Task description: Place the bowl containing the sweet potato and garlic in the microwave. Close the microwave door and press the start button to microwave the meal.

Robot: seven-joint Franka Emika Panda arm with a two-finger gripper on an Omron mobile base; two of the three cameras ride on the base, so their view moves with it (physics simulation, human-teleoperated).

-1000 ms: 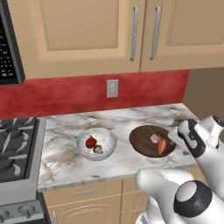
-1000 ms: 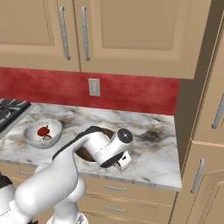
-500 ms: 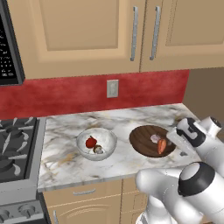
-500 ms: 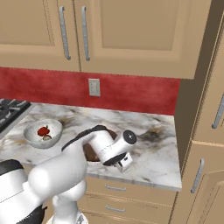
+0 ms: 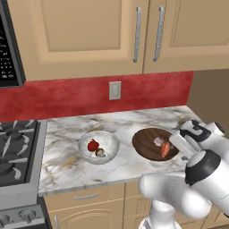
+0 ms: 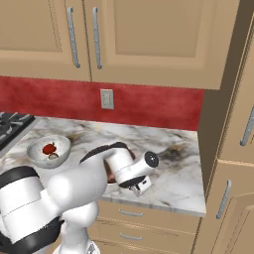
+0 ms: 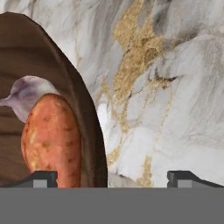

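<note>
Both claw [image 7: 112, 177] fingertips straddle the bowl [image 7: 89, 131] rim.

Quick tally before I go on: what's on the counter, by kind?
Bowls: 2, the wooden bowl and the pale bowl
Food in wooden bowl: 2, sweet potato, garlic
Food in pale bowl: 2, red item, brownish piece
Total: 6

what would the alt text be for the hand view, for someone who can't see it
Close-up from the open gripper, its fingertips straddling the right rim of the dark wooden bowl. Inside lie an orange sweet potato and, behind it, a pale garlic bulb; marbled counter spreads to the right.
</note>
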